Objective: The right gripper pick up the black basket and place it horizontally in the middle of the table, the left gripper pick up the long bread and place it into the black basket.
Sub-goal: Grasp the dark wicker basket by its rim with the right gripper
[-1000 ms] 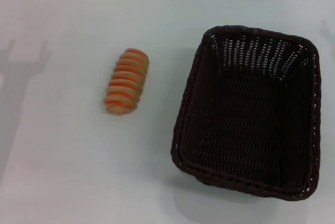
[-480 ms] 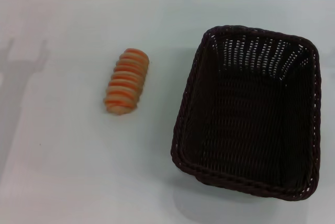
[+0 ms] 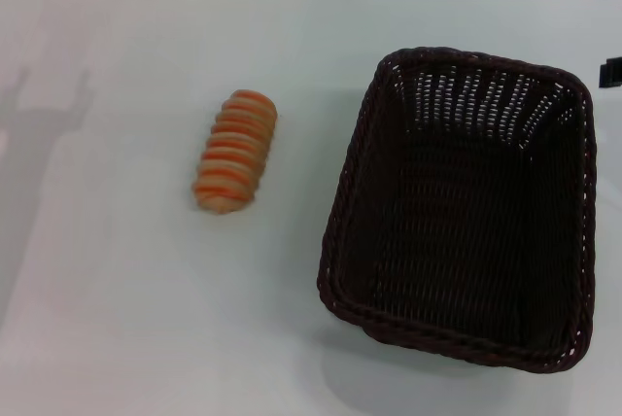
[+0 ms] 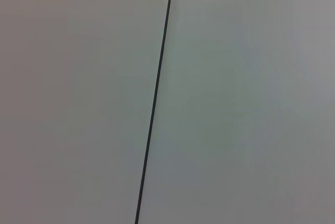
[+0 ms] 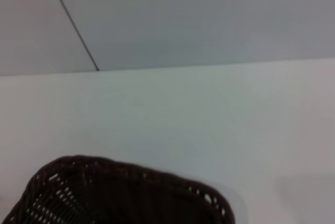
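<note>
with the basket (image 3: 462, 207) standing lengthwise on the right of the table (image 3: 117, 319), the bread (image 3: 236, 150) left of it, and the right gripper (image 3: 610, 72) barely in view, finger state impossible to tell: approach the far rim, clamp firmly, lift level, turn crosswise toward the middle.

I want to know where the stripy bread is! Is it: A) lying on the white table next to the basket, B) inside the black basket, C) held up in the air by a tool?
A: the long bread lies on the bare table, apart from the black basket, which has nothing in it, and no tool is touching it.
</note>
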Motion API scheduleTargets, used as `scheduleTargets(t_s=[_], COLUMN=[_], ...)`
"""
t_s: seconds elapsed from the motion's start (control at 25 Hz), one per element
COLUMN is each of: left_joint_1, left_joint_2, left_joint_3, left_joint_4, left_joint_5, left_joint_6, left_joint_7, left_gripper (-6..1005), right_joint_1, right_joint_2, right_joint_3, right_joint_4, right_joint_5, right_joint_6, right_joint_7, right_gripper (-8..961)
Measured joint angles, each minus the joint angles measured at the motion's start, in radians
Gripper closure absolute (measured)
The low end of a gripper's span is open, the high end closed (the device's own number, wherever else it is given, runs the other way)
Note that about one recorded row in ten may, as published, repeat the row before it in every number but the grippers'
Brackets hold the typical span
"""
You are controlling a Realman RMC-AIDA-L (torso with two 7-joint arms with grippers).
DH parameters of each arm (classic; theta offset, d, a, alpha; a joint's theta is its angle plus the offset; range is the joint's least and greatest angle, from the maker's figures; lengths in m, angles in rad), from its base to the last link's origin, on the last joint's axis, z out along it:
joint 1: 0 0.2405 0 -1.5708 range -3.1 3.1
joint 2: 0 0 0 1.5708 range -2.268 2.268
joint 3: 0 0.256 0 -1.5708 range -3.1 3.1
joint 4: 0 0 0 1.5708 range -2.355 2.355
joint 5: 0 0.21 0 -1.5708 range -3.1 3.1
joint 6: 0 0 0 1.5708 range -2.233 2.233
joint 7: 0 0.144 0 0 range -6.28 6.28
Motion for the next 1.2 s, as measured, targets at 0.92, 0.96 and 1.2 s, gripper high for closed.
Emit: scheduleTargets(t_s=[0.92,0.96,1.2], left_joint_1=[-0.017,-0.017,-0.016], left_joint_2=[0.027,0.028,0.031], left_joint_3=[0.005,0.005,0.005], left_joint_4=[0.021,0.021,0.021], left_joint_5=[0.001,0.001,0.002], left_joint_6=[-0.025,-0.024,-0.020], left_joint_7=[-0.026,-0.028,-0.028], left_gripper=[156,156,156], right_joint_1=[0.000,0.000,-0.006], right_joint_2=[0.005,0.005,0.002], right_joint_3=[-0.163,-0.168,-0.189], right_joint_4=[0.096,0.097,0.113], right_joint_5=[-0.068,-0.067,-0.013], right_joint_6=[0.005,0.005,0.004], right_joint_7=[0.154,0.158,0.164], right_gripper=[134,134,135])
